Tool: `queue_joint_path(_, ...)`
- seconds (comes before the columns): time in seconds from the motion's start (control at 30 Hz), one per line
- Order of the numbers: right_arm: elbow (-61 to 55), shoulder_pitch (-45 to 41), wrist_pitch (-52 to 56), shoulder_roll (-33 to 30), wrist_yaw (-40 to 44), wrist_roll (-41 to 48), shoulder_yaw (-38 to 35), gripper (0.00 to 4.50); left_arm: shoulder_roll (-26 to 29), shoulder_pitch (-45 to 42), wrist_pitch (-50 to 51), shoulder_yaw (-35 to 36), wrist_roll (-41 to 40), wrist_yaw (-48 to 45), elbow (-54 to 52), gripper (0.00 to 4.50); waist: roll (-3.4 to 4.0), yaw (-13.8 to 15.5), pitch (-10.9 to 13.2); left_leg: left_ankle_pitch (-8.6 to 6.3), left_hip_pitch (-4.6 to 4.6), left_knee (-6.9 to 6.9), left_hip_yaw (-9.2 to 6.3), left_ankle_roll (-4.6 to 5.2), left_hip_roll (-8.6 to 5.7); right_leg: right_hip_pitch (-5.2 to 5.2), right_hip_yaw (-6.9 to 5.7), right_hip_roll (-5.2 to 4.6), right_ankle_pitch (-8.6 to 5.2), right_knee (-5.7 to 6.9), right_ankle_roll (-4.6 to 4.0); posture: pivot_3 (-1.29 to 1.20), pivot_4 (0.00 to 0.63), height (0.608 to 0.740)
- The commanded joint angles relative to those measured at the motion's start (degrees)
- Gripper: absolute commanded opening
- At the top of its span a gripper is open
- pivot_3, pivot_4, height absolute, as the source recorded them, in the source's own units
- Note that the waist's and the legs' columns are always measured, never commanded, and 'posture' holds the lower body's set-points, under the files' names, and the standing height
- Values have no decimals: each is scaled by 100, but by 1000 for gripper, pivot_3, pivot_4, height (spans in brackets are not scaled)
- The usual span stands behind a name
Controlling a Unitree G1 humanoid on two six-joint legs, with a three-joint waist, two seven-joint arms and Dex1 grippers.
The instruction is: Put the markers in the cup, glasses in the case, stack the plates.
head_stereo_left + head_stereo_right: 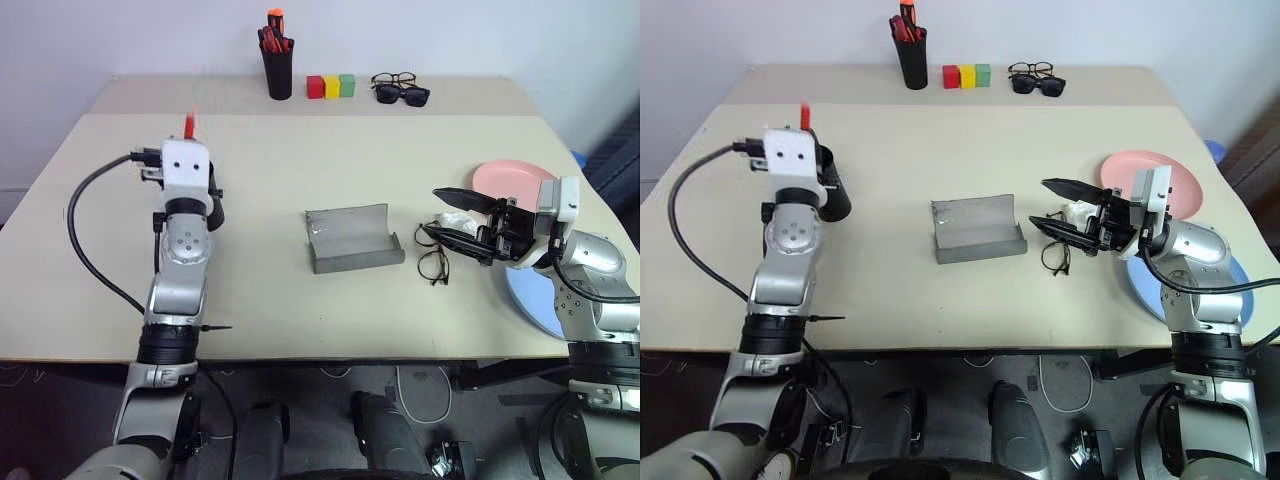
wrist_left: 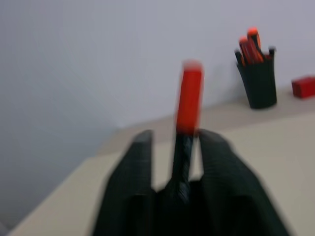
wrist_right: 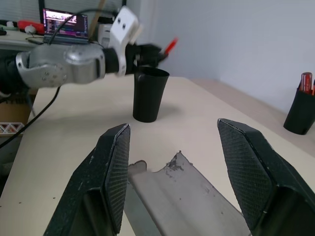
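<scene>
My left gripper [image 2: 172, 135] hangs over the black cup [image 3: 149, 93] at the table's left. A marker [image 2: 188, 98] with a red cap stands between its fingers, which are parted a little wider than the marker's black body; the gripper is open. The grey case [image 1: 350, 240] lies open mid-table. Just right of it lie the thin wire-rimmed glasses [image 1: 433, 262]. My right gripper [image 1: 432, 212] hovers over their far end, pointing at the case, open and empty. A small white thing [image 1: 455, 220] sits under it. The pink plate [image 1: 510, 180] and blue plate [image 1: 530, 300] lie apart at the right edge.
At the back of the table stand a black pen pot [image 1: 278, 65] with red and orange pens, three coloured blocks [image 1: 331, 86], and sunglasses with thicker black spectacles [image 1: 400, 88]. My right arm covers part of both plates.
</scene>
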Motion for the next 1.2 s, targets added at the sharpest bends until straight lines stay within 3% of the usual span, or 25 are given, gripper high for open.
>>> queue_joint_path(0.03, -104, -56, 5, -97, -65, 23, -187, 2863, -56, 78, -425, 111, -138, -118, -356, 3163, 0, 1, 0, 0, 0, 0, 0, 0, 0, 0, 0, 0, 0, 0, 0, 0, 150, 740)
queue_joint_path(0.07, -99, -22, 14, -122, -104, 2, -214, 2863, -115, 92, -431, 96, -245, -217, -513, 3641, 0, 2, 0, 0, 0, 0, 0, 0, 1, 0, 0, 0, 0, 0, 0, 0, 150, 740)
queue_joint_path(0.17, -182, 162, 179, -231, -247, 14, -334, 2863, -246, -71, 141, -48, -696, -772, -1086, 3641, 0, 27, 0, 0, -2, 0, 1, 0, 0, -1, 0, -1, 0, -1, 0, 0, 150, 740)
queue_joint_path(0.23, -313, 396, 402, -379, -348, 71, -462, 2863, -157, -335, 1328, -262, -1349, -1612, -1515, 3641, 0, 103, 0, 0, -6, 1, 0, 0, 0, 0, 0, 0, -2, -2, -2, 0, 150, 740)
queue_joint_path(0.37, -803, 1100, 883, -639, -515, 324, -875, 2863, 240, -831, 3227, -662, -2926, -3530, -1775, 3641, 2, 132, -1, -1, -10, 0, 1, 1, -1, -2, 0, 1, -15, -4, -15, 0, 150, 740)
queue_joint_path(0.43, -1093, 1532, 1016, -677, -664, 390, -1131, 2863, 532, -955, 3677, -1013, -3192, -4210, -1702, 3641, 3, 100, -2, -4, -8, -1, 1, 7, -1, -1, 0, 0, -17, -7, -13, 0, 150, 740)
queue_joint_path(0.57, -1583, 2319, 1043, -592, -970, 391, -1559, 2863, 1333, -1267, 3841, -2095, -3135, -5637, -1383, 3641, 5, 8, -2, -7, 0, -8, 2, 12, 3, -9, 1, 6, -19, 4, -14, 0, 150, 740)
queue_joint_path(0.7, -1931, 2786, 987, -428, -1242, 411, -1763, 2863, 1735, -1692, 3353, -3014, -2603, -6587, -645, 3641, 5, -70, -2, -7, 2, 6, 4, 12, 3, -7, 5, 5, -18, 2, -17, 0, 150, 740)
queue_joint_path(0.93, -2531, 3344, 911, -54, -1677, 418, -1924, 2863, 1027, -2541, 2506, -3799, -1683, -6989, 1225, 3641, 4, -20, -2, -9, -13, 5, 10, 14, 3, -14, 10, 2, -18, -15, -18, 0, 150, 740)
queue_joint_path(1.03, -2648, 3494, 868, 20, -1777, 406, -1959, 2863, 610, -2692, 2196, -3972, -1369, -7039, 1903, 2796, 4, -8, -2, -14, -31, 2, 10, 24, 2, -25, 10, 1, -19, -18, -18, 0, 150, 740)
queue_joint_path(1.2, -2821, 3730, 832, 54, -1915, 461, -2067, 2863, 288, -2751, 2101, -3948, -1112, -7222, 2192, 210, 4, 10, -2, -15, -48, 9, 8, 26, 1, -39, 10, 2, -18, -14, -17, 0, 150, 740)
